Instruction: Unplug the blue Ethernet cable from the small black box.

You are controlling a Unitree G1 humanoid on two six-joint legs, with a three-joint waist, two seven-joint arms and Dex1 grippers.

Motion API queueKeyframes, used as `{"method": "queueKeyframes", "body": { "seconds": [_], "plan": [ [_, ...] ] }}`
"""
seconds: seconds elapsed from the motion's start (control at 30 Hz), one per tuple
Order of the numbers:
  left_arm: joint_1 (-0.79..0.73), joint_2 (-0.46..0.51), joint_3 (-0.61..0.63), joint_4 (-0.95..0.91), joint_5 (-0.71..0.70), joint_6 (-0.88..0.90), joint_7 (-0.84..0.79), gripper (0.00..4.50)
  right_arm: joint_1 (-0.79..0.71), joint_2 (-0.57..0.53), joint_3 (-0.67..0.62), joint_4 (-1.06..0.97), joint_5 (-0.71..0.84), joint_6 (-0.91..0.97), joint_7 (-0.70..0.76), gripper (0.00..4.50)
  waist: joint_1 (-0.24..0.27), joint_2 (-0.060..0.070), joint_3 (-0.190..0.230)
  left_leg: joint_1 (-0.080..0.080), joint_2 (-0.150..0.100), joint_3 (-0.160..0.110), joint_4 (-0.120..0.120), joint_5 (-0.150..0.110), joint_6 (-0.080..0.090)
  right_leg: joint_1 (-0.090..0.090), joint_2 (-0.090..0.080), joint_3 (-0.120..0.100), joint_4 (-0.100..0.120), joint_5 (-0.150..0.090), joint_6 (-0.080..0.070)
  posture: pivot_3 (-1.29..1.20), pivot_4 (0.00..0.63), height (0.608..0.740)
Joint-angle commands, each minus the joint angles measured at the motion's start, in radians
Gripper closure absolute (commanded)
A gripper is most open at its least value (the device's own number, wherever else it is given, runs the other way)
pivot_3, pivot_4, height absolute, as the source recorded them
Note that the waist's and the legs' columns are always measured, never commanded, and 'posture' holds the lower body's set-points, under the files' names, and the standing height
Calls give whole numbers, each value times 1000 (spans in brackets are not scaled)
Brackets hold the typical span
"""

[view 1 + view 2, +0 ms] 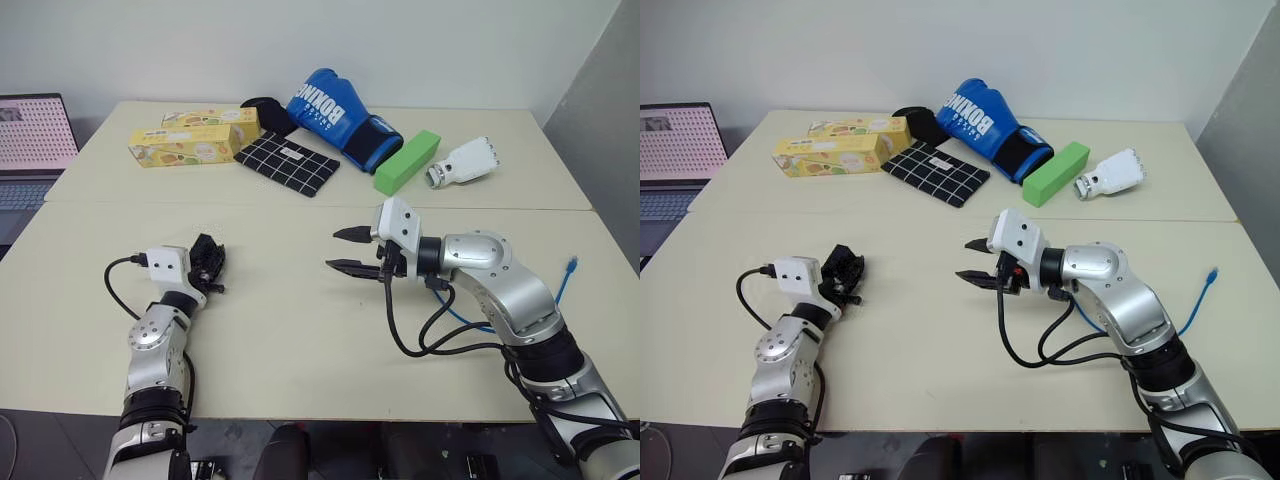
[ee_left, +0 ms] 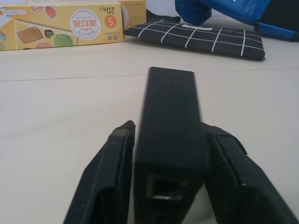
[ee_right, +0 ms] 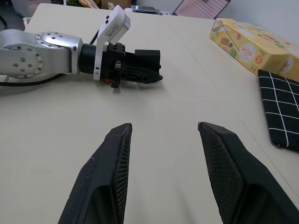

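On the cream tabletop (image 1: 300,330), the left claw (image 2: 163,186) grips the small matte black box (image 2: 170,135), its port empty, long axis along the fingers. The thin bright blue Ethernet cable (image 1: 566,277) lies unplugged by the right arm, well apart. The right claw (image 1: 350,250) hangs released, empty, pointing toward the box.

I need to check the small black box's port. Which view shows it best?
The left wrist view: the small black box sits between the left gripper fingers, its empty port facing the camera. The eye and right wrist views show it small, port unseen.
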Motion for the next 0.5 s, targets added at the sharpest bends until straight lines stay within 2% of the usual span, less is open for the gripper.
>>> {"method": "queueKeyframes", "body": {
  "seconds": [0.03, 0.1, 0.23, 0.37, 0.5],
  "plan": [
    [37, -2, 17, -64, -23, -5, 5, 1408, -15, -3, -1, -46, 7, 0, 13, 2096, 0, 0, 0, 0, 0, 0, 0, 0, 0, 0, 0, 0, 0, 0, 0, 0, 150, 740],
    [67, 3, 15, -111, -17, 23, 24, 1043, -12, -4, -2, -50, 6, 4, 13, 2096, 0, 0, 0, 0, 0, 0, 0, 0, 0, 0, 0, 0, 0, 0, 0, 0, 150, 740],
    [177, 44, 18, -307, 0, 225, 104, 79, 12, -7, -17, -68, 12, 29, -4, 2096, -6, 0, 0, 0, 1, -1, 0, 0, 0, 0, 0, 2, 0, 0, 0, 0, 150, 740],
    [264, 96, 33, -482, -28, 324, 84, 79, 56, -27, -56, -83, 26, 65, -24, 2096, -3, 0, 0, 1, 2, -2, -1, 0, 0, 0, 0, 2, 0, 0, 0, 0, 150, 740],
    [338, 201, 40, -632, -36, 433, 22, 79, 112, -93, -139, -79, 46, 97, -22, 2096, 3, 0, 0, 0, 2, -2, 0, 0, 0, 0, 0, 2, 0, 0, 0, 0, 150, 740]
  ]
}}
